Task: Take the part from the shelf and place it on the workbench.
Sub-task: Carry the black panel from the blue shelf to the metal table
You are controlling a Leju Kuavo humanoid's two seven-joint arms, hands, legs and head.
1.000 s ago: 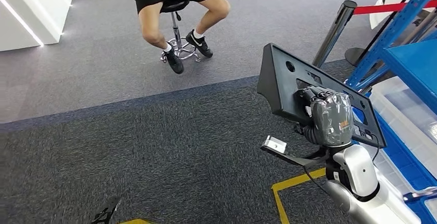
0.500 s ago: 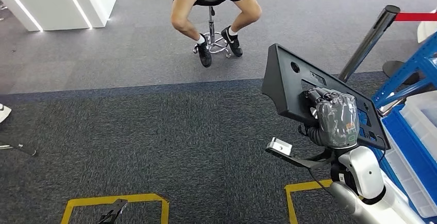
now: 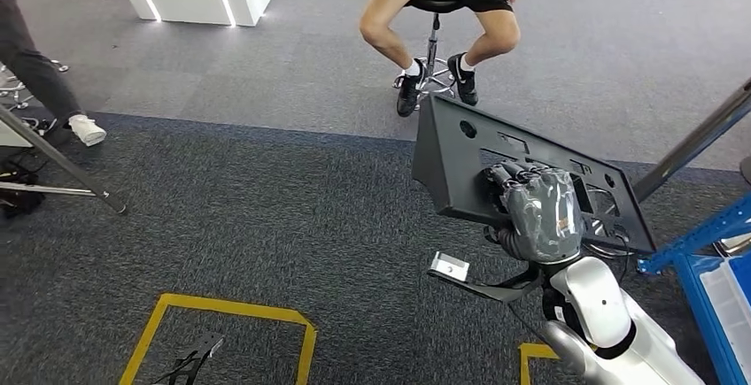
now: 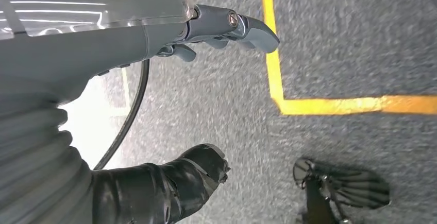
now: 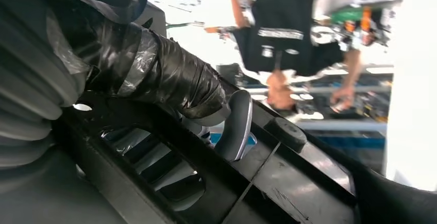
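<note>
1. A Kuavo humanoid carries a black plastic panel (image 3: 496, 159) across a carpeted hall, its right hand (image 3: 534, 212) clenched through a cut-out near the panel's middle; the grip there probably keeps the wide, flat part balanced on one arm.

2. The part is off the shelf and held in the air to the right of the scene, tilted on edge with its face toward the robot, well above the grey carpet (image 3: 266, 217). Only a leg and lower bar of the workbench show, so the placing step is judged not yet begun.

3. In the right wrist view a taped thumb (image 5: 170, 80) and a grey finger (image 5: 236, 126) hook over the panel's inner rib (image 5: 170, 177), confirming a firm hold on the rim of the opening.

4. The left hand (image 4: 154, 110) hangs low over the floor with nothing in it; thumb and fingers appear apart, though the close view shows little of them.

5. A blue shelf frame (image 3: 708, 234) stands at the near right. Yellow floor tape (image 3: 235, 314) marks out boxes on the carpet near the robot.

6. Far across the floor a person sits on a wheeled stool (image 3: 434, 40); another person's leg and white shoe (image 3: 86, 128) enter at far left beside a workbench leg (image 3: 62, 165).
</note>
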